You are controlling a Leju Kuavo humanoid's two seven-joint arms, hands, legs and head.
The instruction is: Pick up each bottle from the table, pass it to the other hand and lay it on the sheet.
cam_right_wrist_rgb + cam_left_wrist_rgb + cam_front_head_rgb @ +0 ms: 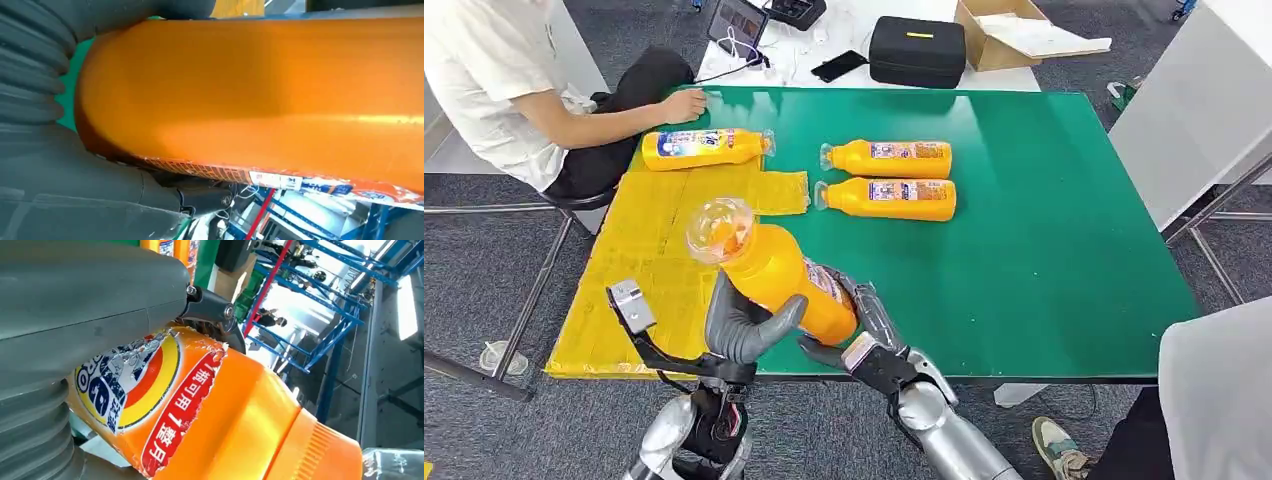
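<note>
We see bright, even overhead light on the green table (1044,250) with soft shadows. Windows blow out white in the left wrist view; close surfaces blur in both wrist views.

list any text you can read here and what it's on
"1瓶可用1整月" or close to it, on the red band of the held bottle's label, partly torn.
Large blue letters beside it: cut off, unreadable.
Labels on the three lying bottles: too small.
Print on the label strip: blurred.
</note>
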